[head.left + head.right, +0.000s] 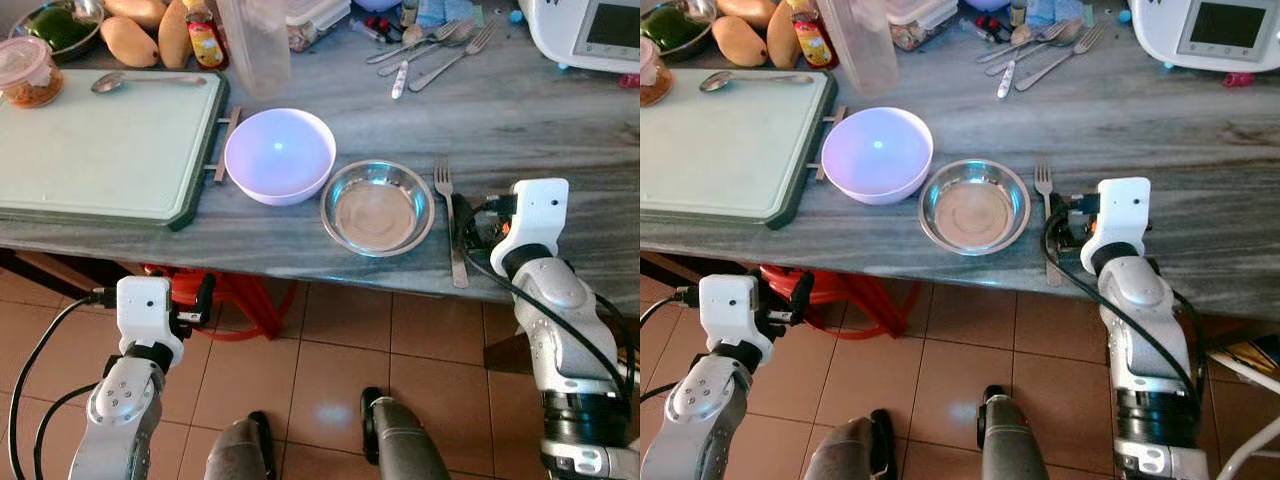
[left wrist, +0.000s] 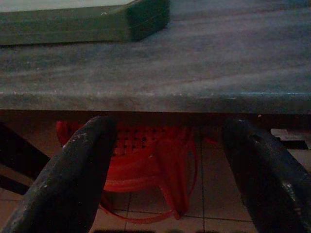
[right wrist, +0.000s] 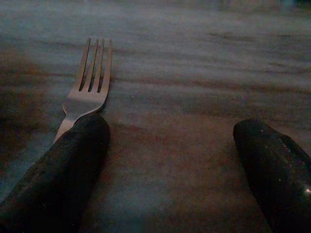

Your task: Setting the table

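Steel fork point(image 3: 86, 82) is seen lying flat on the table point(image 1: 560, 130), just beside one finger of the open right gripper point(image 3: 167, 160). Placing appears finished; withdrawal is likely needed next. The left gripper point(image 2: 170, 170) is held open below the table edge.

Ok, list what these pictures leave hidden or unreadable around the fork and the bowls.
- Fork: in the right wrist view its handle runs under one finger of the right gripper; contact cannot be judged.
- Appliance: cut by the head view's edge, its screen too small to read.
- Red stool: under the table, dark, partly behind the left gripper.
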Robot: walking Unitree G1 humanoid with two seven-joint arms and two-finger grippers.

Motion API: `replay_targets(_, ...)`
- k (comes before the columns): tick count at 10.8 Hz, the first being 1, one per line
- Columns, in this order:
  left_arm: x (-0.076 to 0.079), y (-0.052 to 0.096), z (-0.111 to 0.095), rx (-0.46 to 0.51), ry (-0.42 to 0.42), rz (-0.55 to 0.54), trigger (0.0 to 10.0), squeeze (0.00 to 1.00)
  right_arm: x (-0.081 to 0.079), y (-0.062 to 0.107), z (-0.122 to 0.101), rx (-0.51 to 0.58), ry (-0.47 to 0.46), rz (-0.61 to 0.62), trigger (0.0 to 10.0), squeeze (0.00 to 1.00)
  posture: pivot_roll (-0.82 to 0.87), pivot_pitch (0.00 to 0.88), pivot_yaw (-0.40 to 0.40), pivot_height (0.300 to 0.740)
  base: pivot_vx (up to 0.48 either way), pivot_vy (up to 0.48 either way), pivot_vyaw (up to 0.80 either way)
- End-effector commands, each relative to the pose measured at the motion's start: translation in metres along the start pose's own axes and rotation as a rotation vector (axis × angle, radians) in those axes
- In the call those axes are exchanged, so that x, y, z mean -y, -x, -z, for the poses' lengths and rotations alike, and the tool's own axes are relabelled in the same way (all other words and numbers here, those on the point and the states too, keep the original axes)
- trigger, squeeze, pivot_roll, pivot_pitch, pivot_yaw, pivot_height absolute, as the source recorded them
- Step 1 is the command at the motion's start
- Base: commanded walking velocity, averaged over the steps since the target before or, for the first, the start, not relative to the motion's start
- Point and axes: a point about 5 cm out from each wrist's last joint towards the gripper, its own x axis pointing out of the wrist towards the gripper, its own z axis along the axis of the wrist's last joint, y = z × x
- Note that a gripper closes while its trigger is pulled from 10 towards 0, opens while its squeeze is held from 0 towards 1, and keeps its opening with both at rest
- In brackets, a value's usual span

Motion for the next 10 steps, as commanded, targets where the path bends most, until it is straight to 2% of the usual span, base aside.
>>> replay_targets(1, -0.003, 0.003, 0.003, -0.016, 0.0, -0.012, 10.0, 0.0, 0.003, 0.005, 0.003, -0.005, 0.002, 0.042, 10.0, 0.8, -0.01, 0.276, 0.062, 0.74, 0.0, 0.0, 0.0)
replay_targets(2, -0.003, 0.002, 0.003, -0.014, 0.001, -0.014, 10.0, 0.0, 0.006, 0.006, -0.002, 0.03, 0.006, 0.076, 10.0, 0.71, -0.01, 0.271, 0.062, 0.74, 0.0, 0.0, 0.0)
replay_targets(3, -0.004, 0.002, 0.002, -0.01, 0.002, -0.015, 10.0, 0.0, 0.005, 0.01, -0.009, 0.075, -0.006, 0.09, 10.0, 0.41, -0.01, 0.268, 0.063, 0.74, 0.0, 0.0, 0.0)
replay_targets(4, -0.004, 0.002, 0.002, -0.009, 0.002, -0.015, 10.0, 0.0, 0.004, 0.013, -0.014, 0.107, 0.005, 0.109, 10.0, 0.18, -0.01, 0.261, 0.064, 0.74, 0.0, 0.0, 0.0)
replay_targets(5, -0.005, 0.002, 0.003, -0.005, -0.002, -0.017, 10.0, 0.0, 0.002, 0.017, -0.021, 0.163, 0.019, 0.122, 10.0, 0.0, -0.01, 0.24, 0.067, 0.74, 0.0, 0.0, 0.0)
replay_targets(7, -0.009, 0.002, 0.004, 0.003, -0.009, -0.058, 10.0, 0.0, -0.004, 0.025, -0.029, 0.246, 0.032, 0.143, 10.0, 0.0, -0.02, 0.19, 0.06, 0.74, 0.0, 0.0, 0.0)
replay_targets(8, -0.01, -0.001, 0.003, 0.021, -0.019, -0.088, 10.0, 0.0, -0.01, 0.031, -0.026, 0.26, 0.031, 0.142, 10.0, 0.0, -0.02, 0.15, 0.047, 0.74, 0.0, 0.0, 0.0)
replay_targets(10, -0.011, -0.018, -0.005, 0.078, 0.017, -0.141, 10.0, 0.0, -0.022, 0.035, -0.01, 0.249, 0.03, 0.121, 10.0, 0.0, -0.03, 0.081, 0.023, 0.74, 0.0, 0.0, 0.0)
